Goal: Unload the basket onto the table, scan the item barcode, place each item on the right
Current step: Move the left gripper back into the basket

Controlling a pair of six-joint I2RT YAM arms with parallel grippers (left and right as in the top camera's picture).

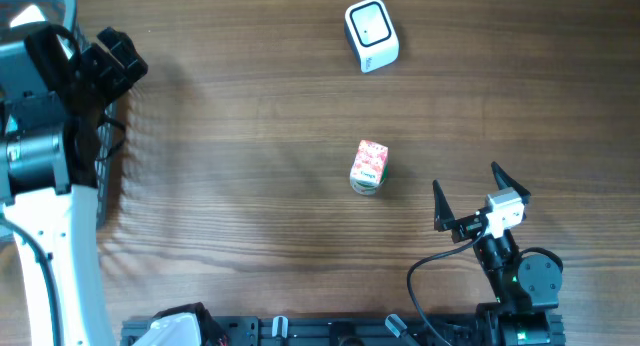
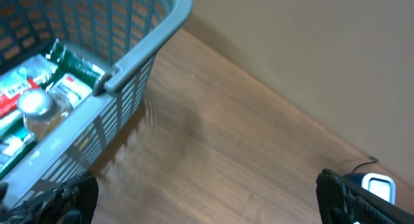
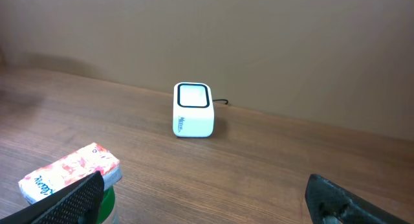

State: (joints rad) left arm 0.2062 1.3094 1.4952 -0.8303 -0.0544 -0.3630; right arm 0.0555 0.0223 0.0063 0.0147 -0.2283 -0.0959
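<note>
wood table point(image 1: 250, 106) | scanner point(image 1: 371, 34) far edge | carton point(image 1: 368, 167) ctr | basket point(image 2: 139, 56) L edge

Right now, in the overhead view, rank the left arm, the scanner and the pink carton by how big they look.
Largest: left arm, by far.
Second: scanner.
Smallest: pink carton, though only a little smaller than the scanner.

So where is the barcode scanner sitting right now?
In the overhead view the scanner stands at the far edge of the table, near the middle, straight beyond the small carton and well apart from it.
</note>
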